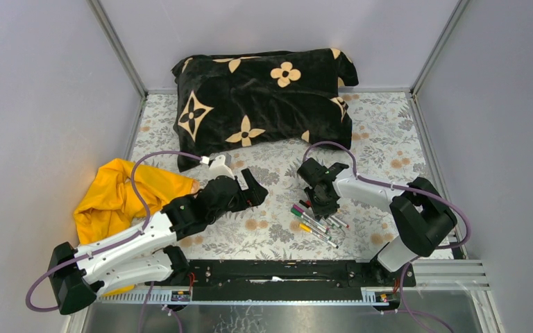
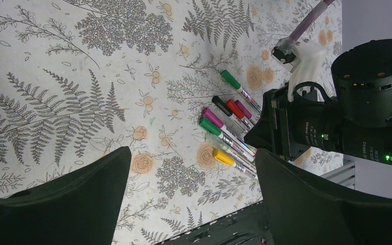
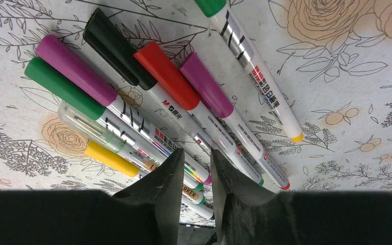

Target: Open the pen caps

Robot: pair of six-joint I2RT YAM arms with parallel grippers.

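The short coloured plastic pen caps (image 3: 166, 75) lie at ten o'clock from the right pincer (image 3: 197, 154), their long whitish barrels (image 3: 245, 135) running toward four across the floral-patterned counter (image 3: 367, 61). Its jaws stand narrow over the barrels, perhaps pinching one. The left pincer (image 1: 255, 189), wide, hangs well apart at nine o'clock.

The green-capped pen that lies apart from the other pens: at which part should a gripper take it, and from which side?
Probably best to take the green-capped pen at the middle of its white barrel, from straight above, with the gripper across its length. It lies flat on the table with room on both sides, and its green cap is left free for pulling.
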